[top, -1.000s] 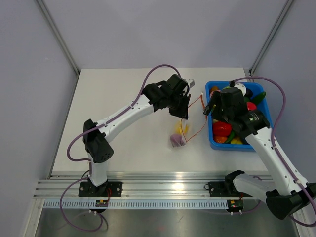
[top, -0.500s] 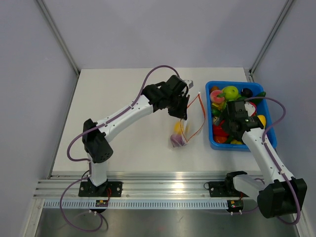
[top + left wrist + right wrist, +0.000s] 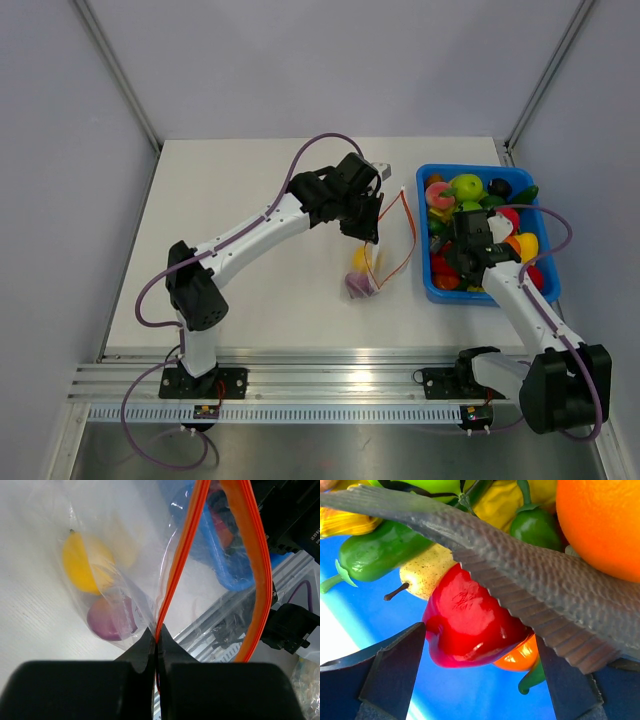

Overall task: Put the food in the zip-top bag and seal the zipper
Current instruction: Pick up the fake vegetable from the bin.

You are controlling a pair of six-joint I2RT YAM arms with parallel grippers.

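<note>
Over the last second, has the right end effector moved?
Yes. The right end effector dropped from the blue bin's left rim into the bin, toward its near side, now straddling a red pepper.

Clear zip-top bag (image 3: 125, 545) upright, mouth open, orange zipper (image 3: 179, 560) unsealed; yellow fruit (image 3: 82, 562) + purple veg (image 3: 107, 620) inside.

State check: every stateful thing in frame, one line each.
bag: mouth open, hanging from the left gripper
zipper: unsealed, strips spread apart
left gripper: jaws shut on the zipper
right gripper: jaws open, either side of the red pepper
red pepper: in the bin, not gripped
yellow piece: inside the bag
purple piece: inside the bag
bin: holds many food pieces
</note>
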